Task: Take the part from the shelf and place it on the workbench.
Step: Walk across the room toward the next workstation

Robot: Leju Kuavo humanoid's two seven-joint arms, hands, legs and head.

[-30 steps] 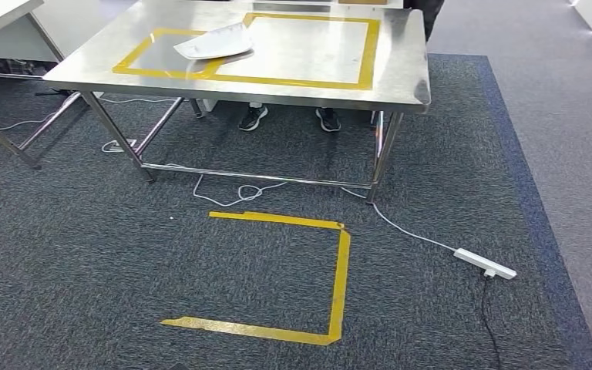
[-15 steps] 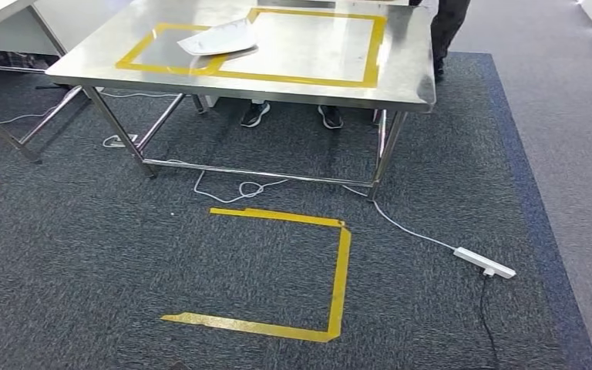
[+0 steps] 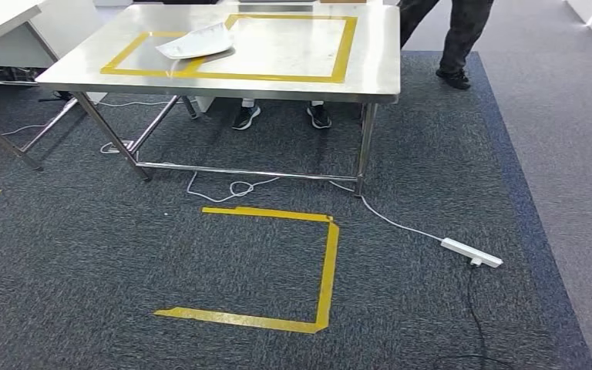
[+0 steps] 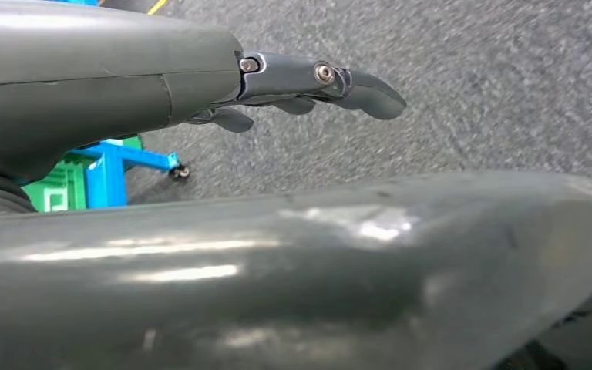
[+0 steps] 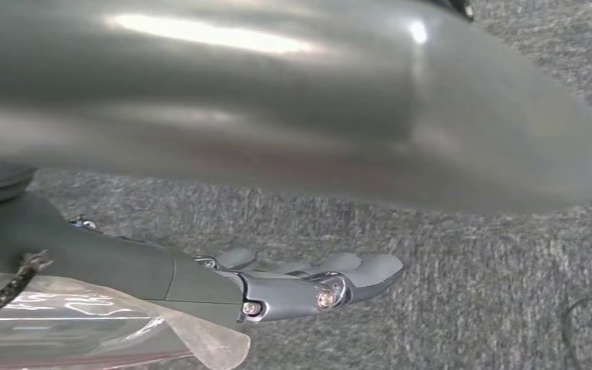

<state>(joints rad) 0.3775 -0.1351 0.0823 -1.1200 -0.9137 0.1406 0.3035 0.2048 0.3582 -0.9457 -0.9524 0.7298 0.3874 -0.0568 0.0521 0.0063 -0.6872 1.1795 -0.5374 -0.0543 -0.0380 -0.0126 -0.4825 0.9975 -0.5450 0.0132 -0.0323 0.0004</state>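
**A:** Starting at the left — the left hand hangs over carpet, fingers loosely spread and holding nothing, with a blue frame on castors beyond it.

**B:** And the workbench?

**A:** Dead ahead, well apart from the robot. A white flat piece lies on its left side, straddling the yellow tape frame. That frame looks like the marked drop zone, so my guess is that piece is a part set down there.

**B:** The floor tape?

**A:** Likely a standing mark, placed in front of the bench so the robot stops within reach.

**B:** Anyone about?

**A:** Shoes under the bench, the rest hidden by the tabletop. Further right, a person's legs, cut off at the frame edge. A power strip lies on the carpet, right of the floor tape.

**B:** The right hand?

**A:** Fingers gently curved — and clear plastic sits against the back of the hand. It is not gripped.
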